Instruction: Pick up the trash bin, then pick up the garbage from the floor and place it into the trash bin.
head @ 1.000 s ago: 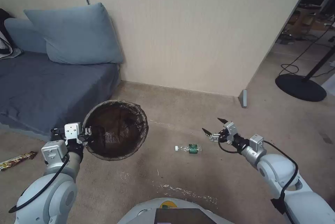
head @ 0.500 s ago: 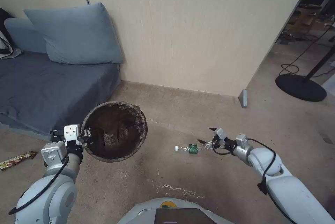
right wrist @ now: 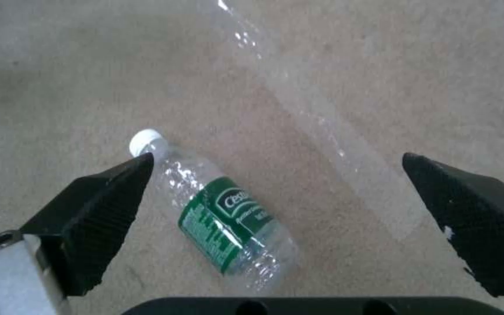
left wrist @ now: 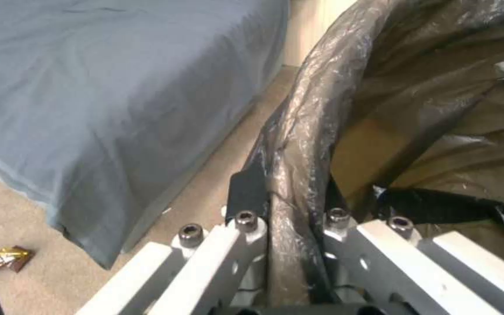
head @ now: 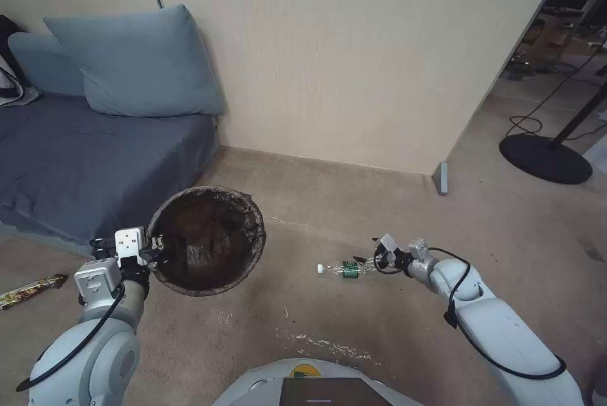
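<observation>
The trash bin [head: 208, 238], lined with a crinkled dark bag, hangs tilted above the carpet at the left. My left gripper [head: 153, 248] is shut on its rim [left wrist: 299, 144], with the bag pinched between the fingers. A piece of garbage, a clear bottle with a green label and white cap [head: 343, 269], lies on the floor at centre. My right gripper [head: 368, 262] is open, low over the carpet at the bottle's right end. In the right wrist view the bottle [right wrist: 223, 218] lies between the two spread black fingers [right wrist: 100, 205].
A grey-blue sofa [head: 76, 159] with a cushion stands at the left beside the bin. A snack wrapper [head: 28, 291] lies on the floor at the far left. A beige wall panel [head: 354, 58] stands behind, and a black lamp base [head: 544, 158] with cables sits at the far right.
My right arm has reached down and to the left, bringing its open gripper from above the floor to the bottle. The bin has sunk slightly in the left gripper.
</observation>
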`<state>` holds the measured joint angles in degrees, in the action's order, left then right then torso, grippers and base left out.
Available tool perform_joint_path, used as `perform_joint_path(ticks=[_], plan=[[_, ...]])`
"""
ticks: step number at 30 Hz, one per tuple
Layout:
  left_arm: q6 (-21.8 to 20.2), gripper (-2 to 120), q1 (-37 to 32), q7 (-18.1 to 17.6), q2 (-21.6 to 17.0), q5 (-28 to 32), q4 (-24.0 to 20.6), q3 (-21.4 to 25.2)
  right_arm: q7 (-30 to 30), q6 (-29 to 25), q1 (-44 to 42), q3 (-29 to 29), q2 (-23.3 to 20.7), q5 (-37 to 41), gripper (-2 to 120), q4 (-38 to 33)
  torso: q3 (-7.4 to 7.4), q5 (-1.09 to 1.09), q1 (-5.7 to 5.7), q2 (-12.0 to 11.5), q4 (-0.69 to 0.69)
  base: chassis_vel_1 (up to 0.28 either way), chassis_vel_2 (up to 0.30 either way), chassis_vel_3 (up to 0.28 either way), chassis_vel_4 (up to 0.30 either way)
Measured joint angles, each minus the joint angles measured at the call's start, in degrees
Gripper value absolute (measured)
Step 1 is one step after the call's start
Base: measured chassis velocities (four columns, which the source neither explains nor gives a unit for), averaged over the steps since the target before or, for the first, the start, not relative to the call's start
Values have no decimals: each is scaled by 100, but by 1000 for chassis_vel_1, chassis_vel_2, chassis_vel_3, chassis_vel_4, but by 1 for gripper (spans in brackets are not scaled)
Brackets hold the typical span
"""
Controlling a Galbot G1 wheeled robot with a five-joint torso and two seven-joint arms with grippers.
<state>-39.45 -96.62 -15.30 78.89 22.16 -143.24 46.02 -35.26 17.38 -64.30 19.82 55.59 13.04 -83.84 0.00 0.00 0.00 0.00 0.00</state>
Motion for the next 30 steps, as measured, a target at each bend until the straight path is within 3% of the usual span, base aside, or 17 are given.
perform_joint_path(ticks=[14,30], plan=[[9,4,-12,4,47,-58,0,-25,44,47,282,-565,98,-107,100,421,0,0,0,0,0,0,0,0,0],[28,4,-12,7,79,-97,1,-17,54,-138,664,-833,578,-388,100,1311,0,-1,0,0,0,0,0,0,0]])
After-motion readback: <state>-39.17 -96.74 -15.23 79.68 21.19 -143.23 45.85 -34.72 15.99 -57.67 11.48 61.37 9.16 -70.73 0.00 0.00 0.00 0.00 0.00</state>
